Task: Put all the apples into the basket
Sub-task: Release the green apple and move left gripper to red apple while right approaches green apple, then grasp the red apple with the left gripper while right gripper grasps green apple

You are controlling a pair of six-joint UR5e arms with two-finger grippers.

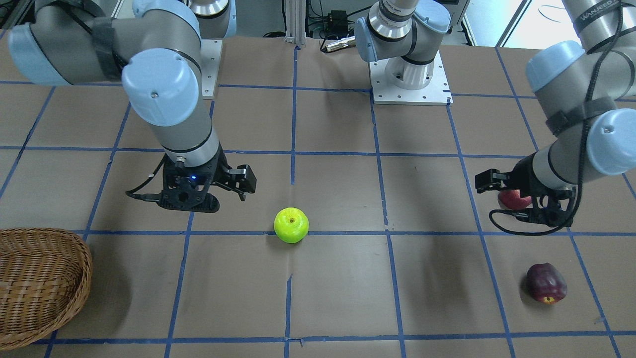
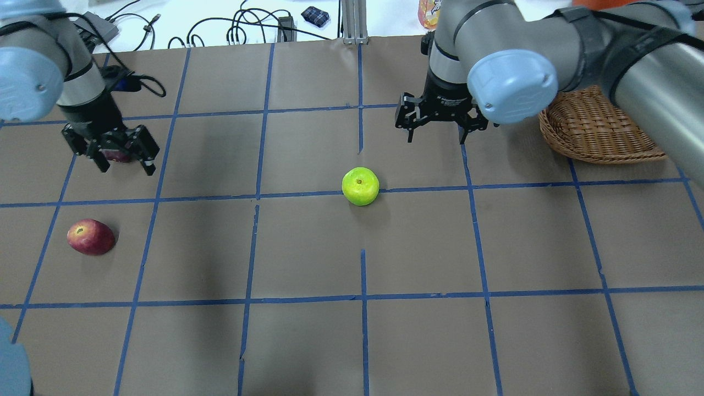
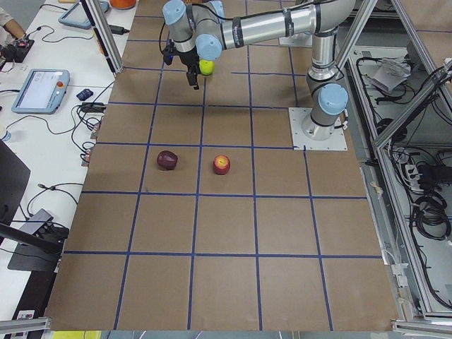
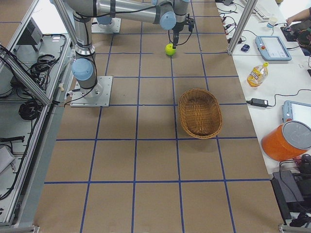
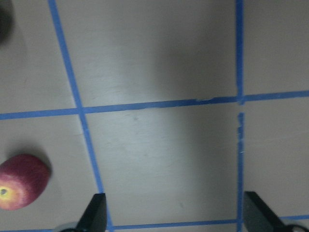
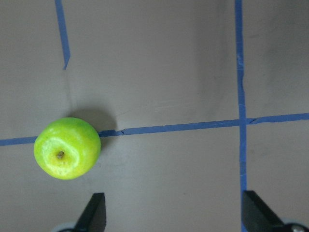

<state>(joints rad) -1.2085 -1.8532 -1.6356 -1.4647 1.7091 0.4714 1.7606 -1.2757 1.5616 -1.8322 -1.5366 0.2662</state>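
Note:
The lime green apple (image 1: 291, 224) (image 2: 360, 186) (image 6: 67, 148) sits mid-table. My right gripper (image 2: 435, 135) (image 6: 174, 215) hangs open and empty above the table. The apple lies outside its fingers, to the left in the wrist view. My left gripper (image 2: 125, 165) (image 5: 176, 212) is open and empty, raised beside the other two apples. The red apple (image 2: 91, 236) (image 5: 21, 181) (image 1: 514, 199) shows a yellowish stem end. The maroon apple (image 1: 546, 283) (image 3: 167, 159) lies farther from the robot. In the overhead view it is partly hidden behind the left fingers. The wicker basket (image 2: 594, 132) (image 1: 44, 278) (image 4: 200, 113) is empty.
Brown paper with a blue tape grid covers the table. Both arm base plates (image 1: 410, 84) stand at the robot's edge. A bottle (image 4: 256, 74), an orange bucket (image 4: 286, 141) and tablets lie on the side bench beyond the basket.

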